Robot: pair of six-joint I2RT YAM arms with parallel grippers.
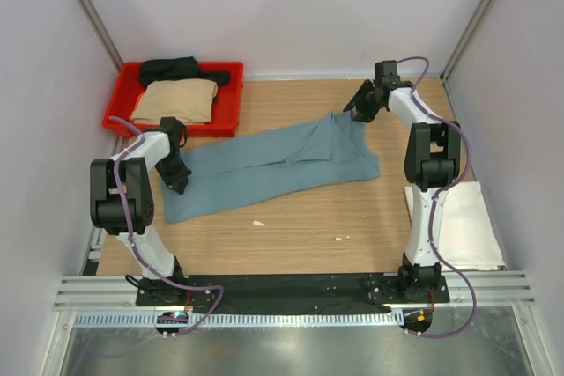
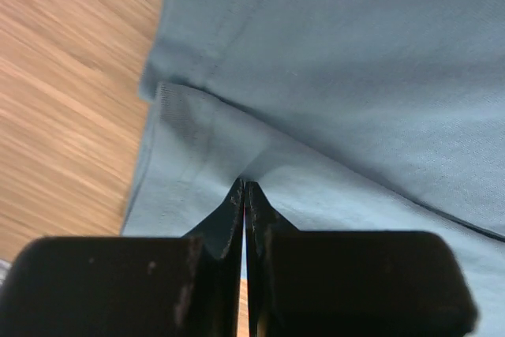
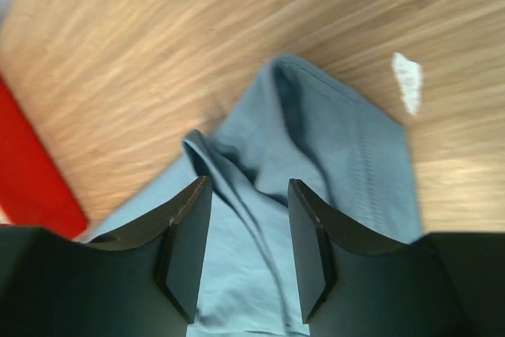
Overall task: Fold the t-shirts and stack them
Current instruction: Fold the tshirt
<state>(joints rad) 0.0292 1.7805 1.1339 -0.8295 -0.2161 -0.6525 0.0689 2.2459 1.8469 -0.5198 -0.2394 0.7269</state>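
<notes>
Lying slantwise across the wooden counter [image 1: 300, 248], the teal-blue t-shirt [image 1: 264, 169] runs from its near-left end up to a narrower, bunched end at the far right, with loose folds rising along its middle. The left claw [image 2: 243, 189] is at the near-left end of the cloth; in the left wrist view its fingers are pressed together with a small raised ridge of the teal fabric pinched between the tips, and a ribbed hem shows just beyond. The right claw [image 3: 248, 189] is at the far-right end, its fingers spread apart and straddling a rumpled fold of the same shirt; the cloth lies between and below them, and no grip on it shows. A small white scrap [image 3: 407, 80] lies on the bare wood just beyond that end of the shirt in the right wrist view, and the top view shows two more pale scraps on the wood nearer the arms. At the far-left corner stands a red tray [image 1: 231, 105] holding a folded tan t-shirt [image 1: 176, 101], with a black t-shirt [image 1: 174, 70] bunched behind it against the tray's far wall. A folded white t-shirt [image 1: 463, 222] lies at the right side of the counter, toward the near edge, well apart from the teal one.
</notes>
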